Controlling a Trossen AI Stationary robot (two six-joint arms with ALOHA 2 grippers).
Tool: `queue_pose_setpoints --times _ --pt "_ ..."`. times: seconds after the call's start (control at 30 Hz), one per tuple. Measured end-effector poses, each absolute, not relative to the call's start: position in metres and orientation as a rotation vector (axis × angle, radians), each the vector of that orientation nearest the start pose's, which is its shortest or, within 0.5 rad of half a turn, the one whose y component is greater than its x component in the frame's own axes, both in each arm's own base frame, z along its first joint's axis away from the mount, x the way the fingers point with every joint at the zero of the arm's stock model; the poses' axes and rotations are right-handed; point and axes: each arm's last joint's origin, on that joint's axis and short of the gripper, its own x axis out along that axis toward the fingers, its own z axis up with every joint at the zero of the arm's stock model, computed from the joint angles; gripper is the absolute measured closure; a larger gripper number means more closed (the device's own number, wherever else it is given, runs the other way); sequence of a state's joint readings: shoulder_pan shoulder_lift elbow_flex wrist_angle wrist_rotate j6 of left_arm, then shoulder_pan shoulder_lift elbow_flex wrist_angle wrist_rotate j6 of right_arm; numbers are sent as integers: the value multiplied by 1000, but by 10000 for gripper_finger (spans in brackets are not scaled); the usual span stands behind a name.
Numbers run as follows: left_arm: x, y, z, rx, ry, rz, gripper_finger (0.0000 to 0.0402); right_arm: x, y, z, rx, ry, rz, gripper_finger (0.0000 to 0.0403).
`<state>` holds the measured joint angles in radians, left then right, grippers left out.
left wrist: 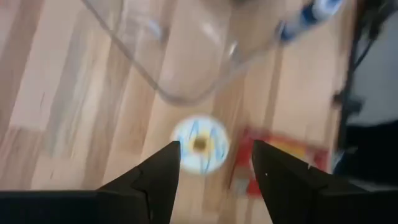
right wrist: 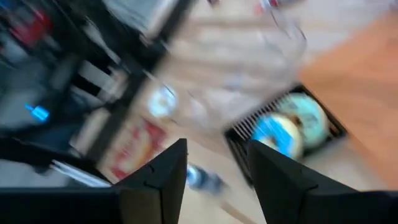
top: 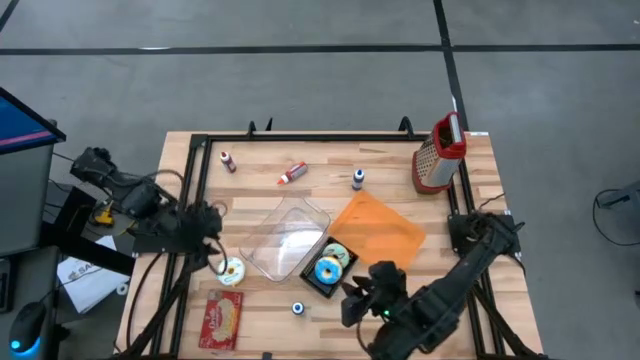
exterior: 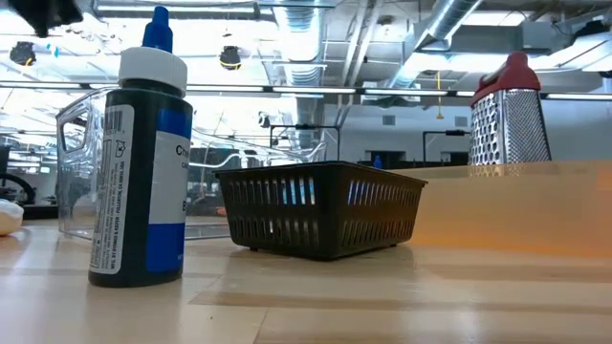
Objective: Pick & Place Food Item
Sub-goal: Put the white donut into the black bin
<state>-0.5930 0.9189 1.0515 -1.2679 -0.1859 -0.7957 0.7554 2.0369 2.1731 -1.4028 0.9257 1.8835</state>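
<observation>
A white-iced donut with blue and yellow streaks (top: 232, 270) lies flat on the wooden table near its left side. My left gripper (top: 215, 245) hangs above it, pointing down, open; in the left wrist view the donut (left wrist: 200, 144) shows just beyond the open fingers (left wrist: 216, 149). A black basket (top: 312, 281) near the table's middle holds a blue-iced donut (top: 326, 270) and a pale one (top: 338, 254). My right gripper (top: 352, 293) is raised beside the basket's near right corner, open and empty (right wrist: 217, 146).
A clear plastic container (top: 285, 235) lies between donut and basket. An orange mat (top: 378, 228) lies right of it. A red packet (top: 222, 320) and a blue bottle (top: 298, 308) sit near the front edge. A grater (top: 440, 155) and small bottles stand at the back.
</observation>
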Motion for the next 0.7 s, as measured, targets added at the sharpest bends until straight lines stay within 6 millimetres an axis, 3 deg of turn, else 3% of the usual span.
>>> queue_pose_setpoints --times 0.27,0.47,0.7 --pt "119 -105 289 -200 1142 293 203 298 268 366 835 80 -706 241" --pt "117 -110 238 -329 1299 425 167 293 275 371 836 -32 -685 241" --pt "112 -107 201 -431 1340 492 131 276 275 392 849 -160 -653 239"
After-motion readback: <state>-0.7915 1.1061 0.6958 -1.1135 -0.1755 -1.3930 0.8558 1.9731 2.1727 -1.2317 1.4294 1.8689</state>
